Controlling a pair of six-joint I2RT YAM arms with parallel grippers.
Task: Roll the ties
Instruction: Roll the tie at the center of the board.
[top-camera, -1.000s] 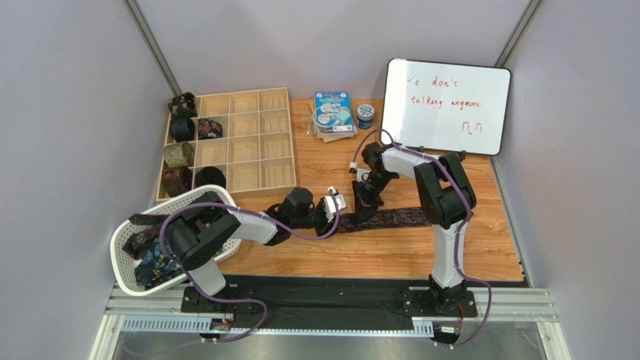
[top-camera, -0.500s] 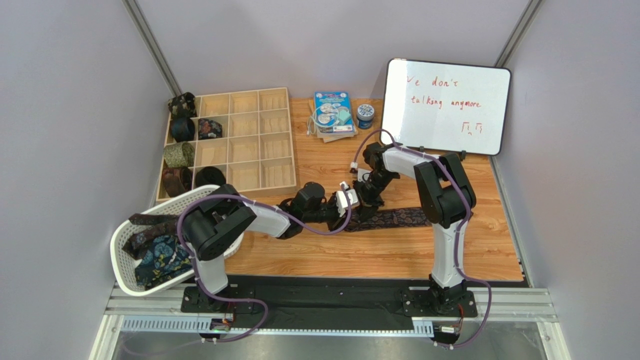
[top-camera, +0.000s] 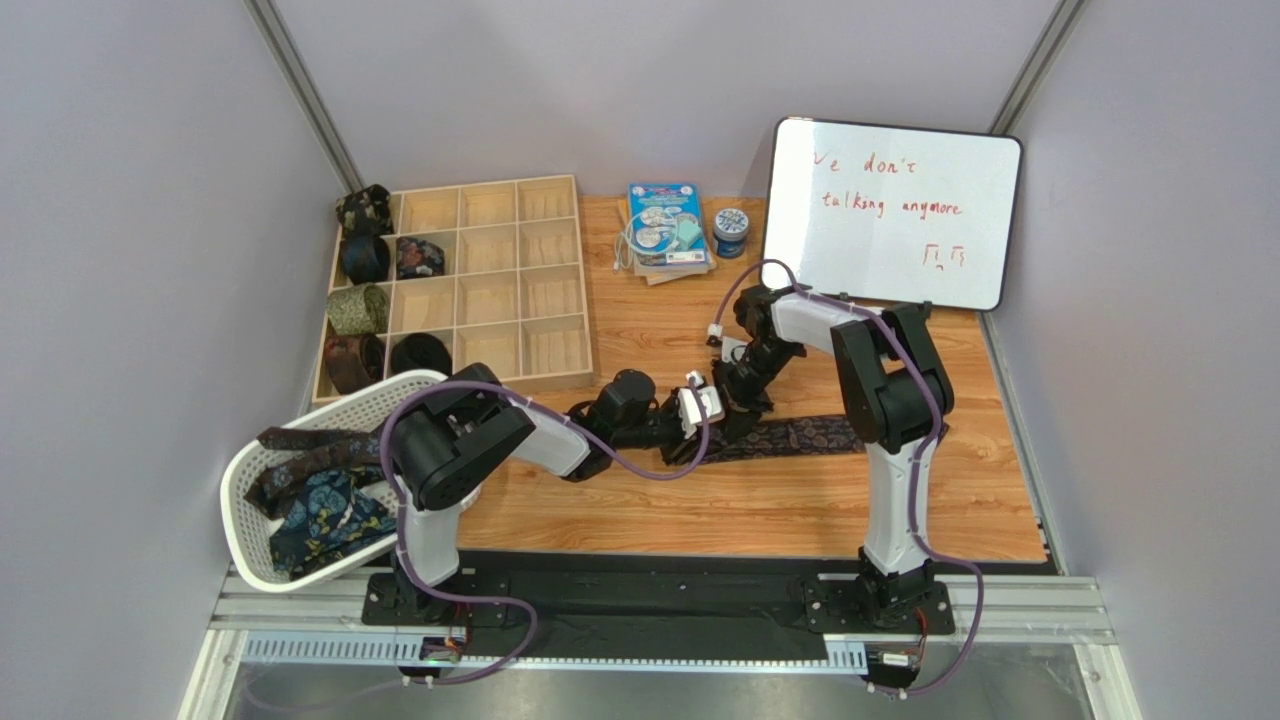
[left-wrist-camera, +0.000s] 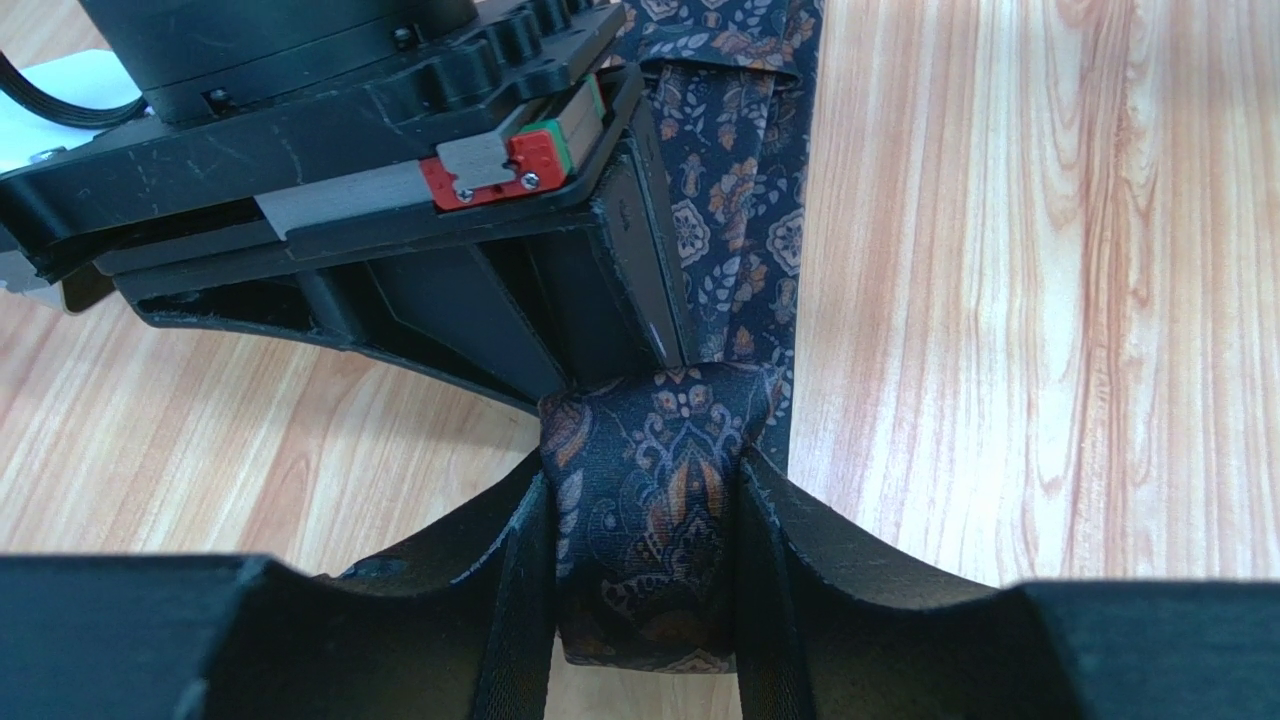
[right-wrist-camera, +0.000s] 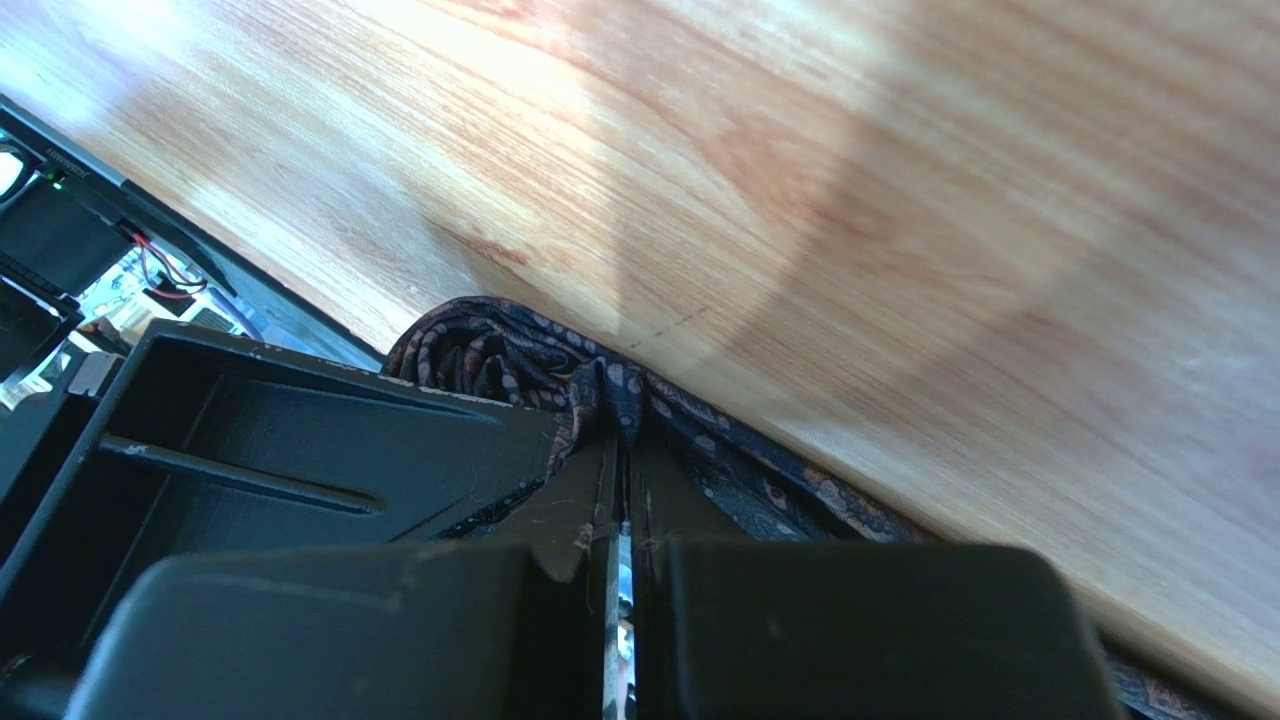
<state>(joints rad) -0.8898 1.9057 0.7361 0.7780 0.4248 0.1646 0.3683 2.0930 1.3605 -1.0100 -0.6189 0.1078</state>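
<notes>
My left gripper (left-wrist-camera: 643, 503) just reached my pressed-together right gripper (right-wrist-camera: 622, 455), squeezing the navy paisley fabric tie (left-wrist-camera: 732, 225) coil it seemingly nips; roll probably secured.

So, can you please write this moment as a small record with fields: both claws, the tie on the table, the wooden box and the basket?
left claw: closed around the rolled end of the patterned tie
right claw: shut, pinching the same tie at the roll
rest of the tie: flat on the table, running to the right
wooden box: rolled ties in its two left columns
white basket: unrolled ties inside
</notes>
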